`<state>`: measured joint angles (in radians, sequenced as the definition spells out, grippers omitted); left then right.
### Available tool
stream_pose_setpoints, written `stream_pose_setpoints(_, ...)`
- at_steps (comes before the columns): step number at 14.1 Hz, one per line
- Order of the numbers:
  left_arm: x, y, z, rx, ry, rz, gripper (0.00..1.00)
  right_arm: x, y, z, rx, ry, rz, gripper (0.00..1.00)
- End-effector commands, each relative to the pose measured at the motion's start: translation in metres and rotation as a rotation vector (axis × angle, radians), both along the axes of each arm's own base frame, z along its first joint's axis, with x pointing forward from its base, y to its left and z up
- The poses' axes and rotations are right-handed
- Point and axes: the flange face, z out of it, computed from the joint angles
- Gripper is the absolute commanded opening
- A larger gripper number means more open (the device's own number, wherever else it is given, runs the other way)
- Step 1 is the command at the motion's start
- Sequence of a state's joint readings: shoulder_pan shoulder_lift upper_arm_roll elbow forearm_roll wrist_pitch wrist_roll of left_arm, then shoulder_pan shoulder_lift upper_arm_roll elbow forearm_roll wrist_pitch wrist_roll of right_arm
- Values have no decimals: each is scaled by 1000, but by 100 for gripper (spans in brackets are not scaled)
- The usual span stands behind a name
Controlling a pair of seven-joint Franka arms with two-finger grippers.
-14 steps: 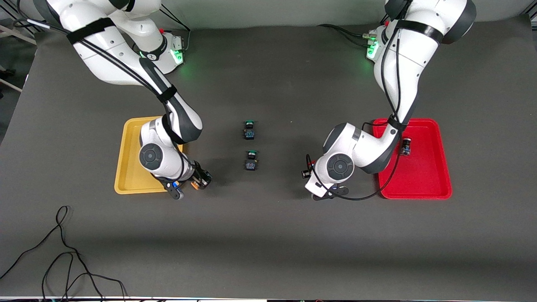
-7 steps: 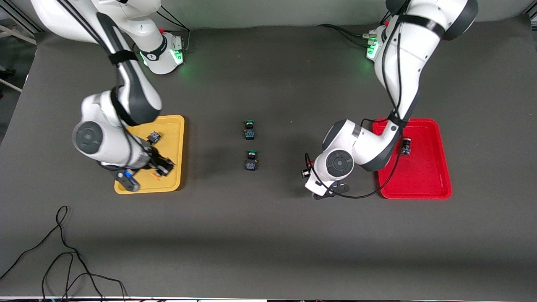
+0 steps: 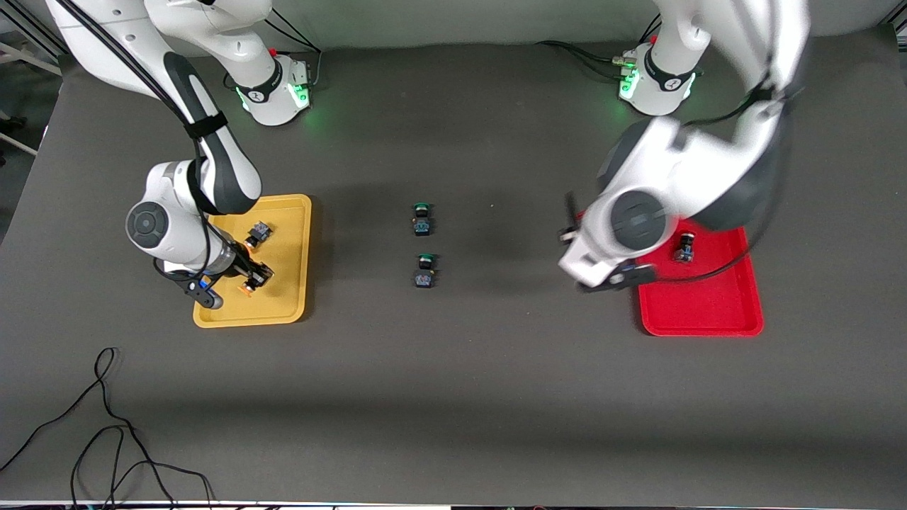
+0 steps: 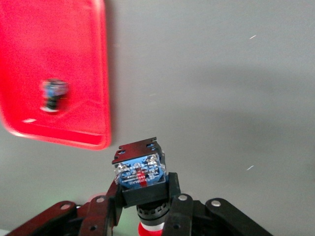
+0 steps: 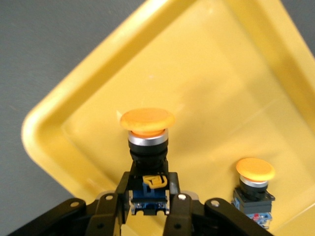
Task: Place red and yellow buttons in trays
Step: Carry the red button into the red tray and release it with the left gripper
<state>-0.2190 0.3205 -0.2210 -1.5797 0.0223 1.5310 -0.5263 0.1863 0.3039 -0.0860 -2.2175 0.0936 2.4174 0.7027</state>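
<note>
My right gripper (image 3: pixel 255 276) is shut on a yellow button (image 3: pixel 248 285) and holds it low over the yellow tray (image 3: pixel 287 212). The right wrist view shows that button (image 5: pixel 147 128) between my fingers (image 5: pixel 174 206), cap pointing sideways. A second yellow button (image 3: pixel 258 232) lies in the tray (image 5: pixel 253 184). My left gripper (image 3: pixel 569 228) is shut on a red button (image 4: pixel 142 174), cap toward the wrist, over the table beside the red tray (image 3: pixel 708 304). Another red button (image 3: pixel 684 248) lies in that tray (image 4: pixel 49 39), and shows in the left wrist view (image 4: pixel 53 94).
Two green-capped switches (image 3: pixel 421 218) (image 3: pixel 424 271) lie mid-table between the trays. A loose black cable (image 3: pixel 106 425) lies near the table's front edge at the right arm's end. Both arm bases stand along the table's back edge.
My right gripper carried the yellow button from the table beside the yellow tray to over the tray. My left arm rose and swung toward the red tray with the red button.
</note>
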Motion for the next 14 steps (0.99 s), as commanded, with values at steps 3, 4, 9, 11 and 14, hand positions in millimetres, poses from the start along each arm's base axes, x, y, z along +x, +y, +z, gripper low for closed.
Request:
stream_pose_setpoints(3,-26,128,-20,-46,-2,-132,0,3,-14,-22,9,-10,20,19)
stream_pose_setpoints(4,-19,149,-34,-80,-23,-175,0,4,-14,-22,9,-13,18,29)
stream_pose_setpoints(9,25,204,-128,-78,-78,-348,0,17,-12,9,18,-42,5,100)
stream_pose_setpoints(11,35,220,-160,-97,-98,-385,0,25,-15,58,34,-51,21,100)
stream_pose_setpoints(14,42,236,-199,-118,-125,-426,0,25,-13,144,63,-87,89,100)
